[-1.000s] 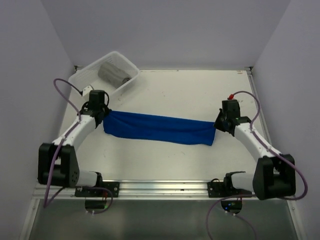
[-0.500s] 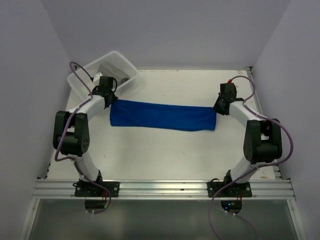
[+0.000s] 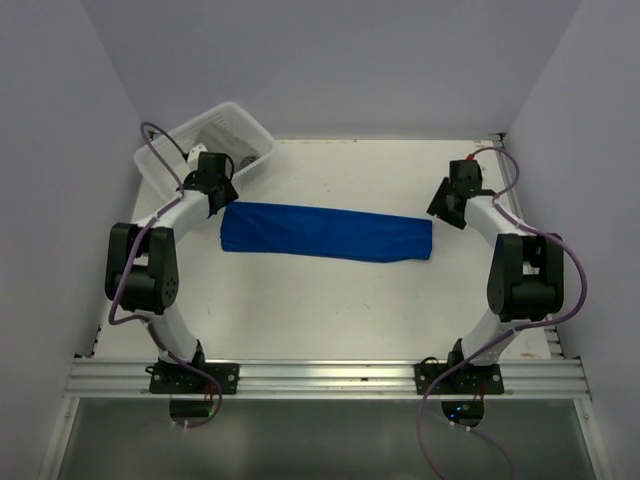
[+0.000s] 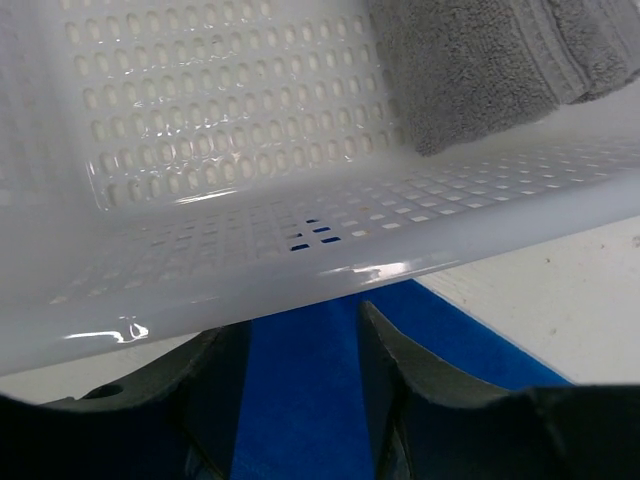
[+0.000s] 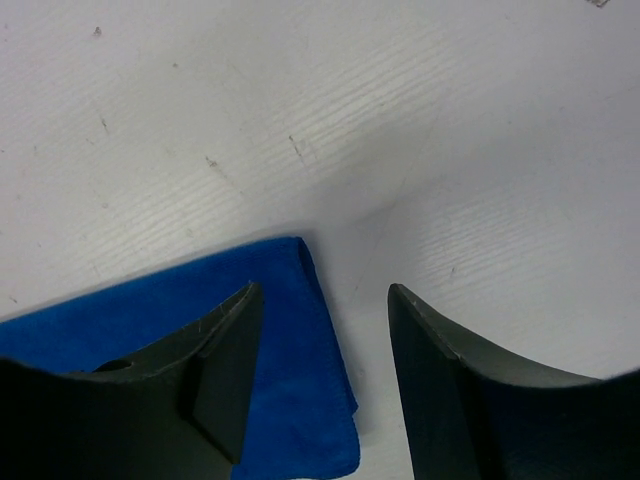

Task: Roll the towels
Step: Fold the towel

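The white table (image 3: 330,300) takes most of the top view, and its surface has some small dark marks. The two arms stand at its near edge. The left arm (image 3: 150,260) reaches to the far left and the right arm (image 3: 520,270) reaches to the far right.

The blue towel (image 3: 325,232) lies flat across the middle of the table as one long folded band. It runs from left to right, and its right end sits a little nearer to the arm bases than its left end.

The white perforated basket (image 3: 160,165) stands in the far left corner, just beyond the left end of the blue towel. Whether the two touch, I cannot tell. The grey towel (image 4: 480,60) lies inside the basket, folded or rolled, against its far side.

The left gripper (image 4: 298,335) is over the left end of the blue towel, close before the basket wall. Its jaws stand apart and grip nothing, and the blue cloth shows below between them.

The right gripper (image 5: 322,295) is over the right end of the blue towel. Its jaws are also apart and hold nothing. One finger (image 5: 225,350) is above the corner of the cloth, and the other is above bare table.
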